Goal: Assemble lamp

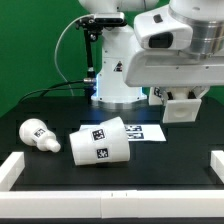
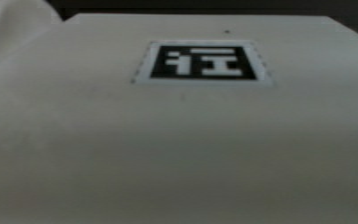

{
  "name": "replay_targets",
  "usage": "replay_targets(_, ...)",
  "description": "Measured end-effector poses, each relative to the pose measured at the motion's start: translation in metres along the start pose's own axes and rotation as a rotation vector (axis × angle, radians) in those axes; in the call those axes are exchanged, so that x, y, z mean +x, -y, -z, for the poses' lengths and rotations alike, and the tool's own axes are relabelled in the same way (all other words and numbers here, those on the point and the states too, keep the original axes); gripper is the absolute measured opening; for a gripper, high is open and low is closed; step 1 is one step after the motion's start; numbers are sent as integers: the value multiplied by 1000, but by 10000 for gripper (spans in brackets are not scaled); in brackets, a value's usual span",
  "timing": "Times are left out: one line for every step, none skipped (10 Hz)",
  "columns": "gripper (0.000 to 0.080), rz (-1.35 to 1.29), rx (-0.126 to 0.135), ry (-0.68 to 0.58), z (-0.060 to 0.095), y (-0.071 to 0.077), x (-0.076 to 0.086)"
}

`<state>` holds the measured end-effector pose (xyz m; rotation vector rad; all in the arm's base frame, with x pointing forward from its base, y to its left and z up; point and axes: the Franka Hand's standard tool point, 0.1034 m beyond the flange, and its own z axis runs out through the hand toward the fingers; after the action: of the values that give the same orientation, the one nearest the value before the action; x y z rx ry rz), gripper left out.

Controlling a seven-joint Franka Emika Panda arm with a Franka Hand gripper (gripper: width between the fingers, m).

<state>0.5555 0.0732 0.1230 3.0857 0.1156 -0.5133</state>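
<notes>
The lamp base (image 1: 183,108) hangs under my gripper (image 1: 180,99) at the exterior view's right, a little above the black table. In the wrist view its flat white face (image 2: 176,140) with one square tag (image 2: 204,62) fills the picture very close up. My fingertips show in the exterior view, and the gripper seems to be shut on the base. The bulb (image 1: 38,135) lies on its side at the exterior view's left. The tapered shade (image 1: 100,142) lies on its side in the middle, with a tag facing the camera.
The marker board (image 1: 143,131) lies flat behind the shade. Low white walls (image 1: 12,168) edge the table at the left, right and front. The arm's white pedestal (image 1: 118,80) stands at the back centre.
</notes>
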Motion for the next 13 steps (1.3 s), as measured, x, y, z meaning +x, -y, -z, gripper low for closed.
replay_targets(302,1,2,-75,0,0,-1)
replay_targets(302,4,4,-127,-2,0,-1)
replay_targets(302,13,5,-236,-11,-1,0)
replay_targets(302,13,5,-234,-24,-2,-11)
replay_targets(302,14,3,-227,-33,-2,-13)
replay_targets(302,11,3,-232,-38,-2,-13)
replay_targets(302,12,4,-233,-38,-1,-13)
replay_targets(302,13,4,-241,-37,-1,-12)
replay_targets(302,13,4,-253,-37,-1,-10)
replay_targets(302,20,4,-266,-36,-1,-8)
replay_targets(302,66,-1,-378,-25,-5,6)
replay_targets(302,114,-17,-498,-15,-13,19)
replay_targets(302,153,-38,-603,-8,-17,26)
